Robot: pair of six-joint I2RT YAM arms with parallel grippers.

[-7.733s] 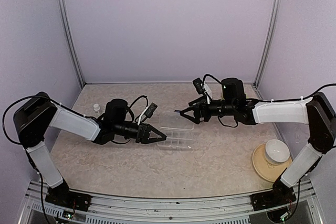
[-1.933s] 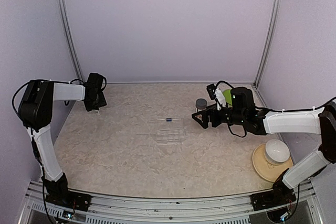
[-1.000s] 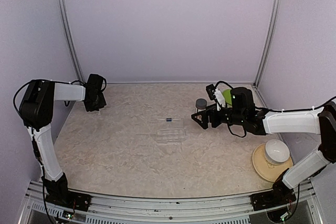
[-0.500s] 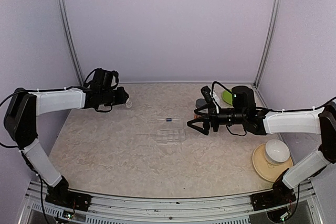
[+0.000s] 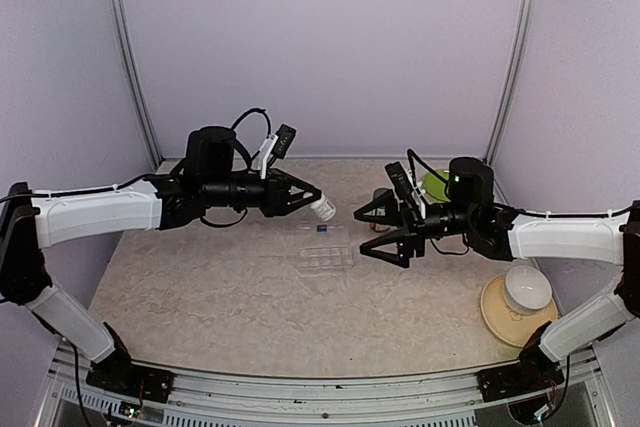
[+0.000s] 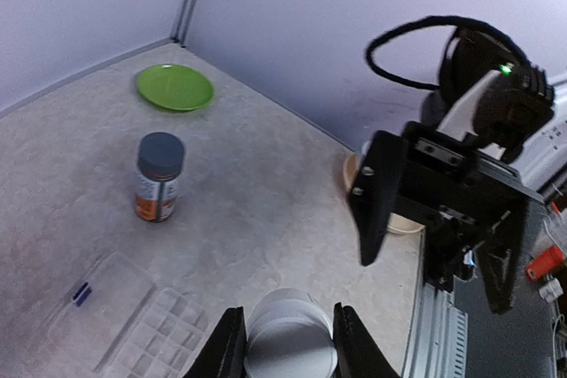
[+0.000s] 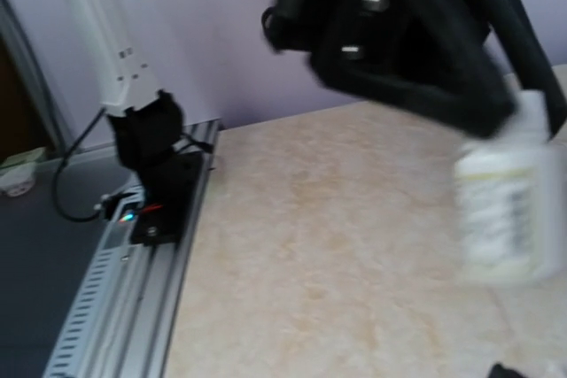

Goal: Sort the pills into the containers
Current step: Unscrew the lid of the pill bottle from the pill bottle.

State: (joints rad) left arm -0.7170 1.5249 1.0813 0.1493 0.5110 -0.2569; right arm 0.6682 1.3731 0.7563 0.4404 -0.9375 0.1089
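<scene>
From overhead I see the table [image 5: 200, 287] with the clear pill box [image 5: 325, 252] near its middle. My left gripper [image 5: 308, 200] hangs at the box's 10 o'clock, clenched around a small white bottle [image 5: 323, 210]. My right gripper [image 5: 358, 236] sits at 3 o'clock, jaws spread wide, holding nothing. A dark blue latch sits on the box's plain half, at its 12 o'clock end, outside the compartments [image 6: 168, 329].
</scene>
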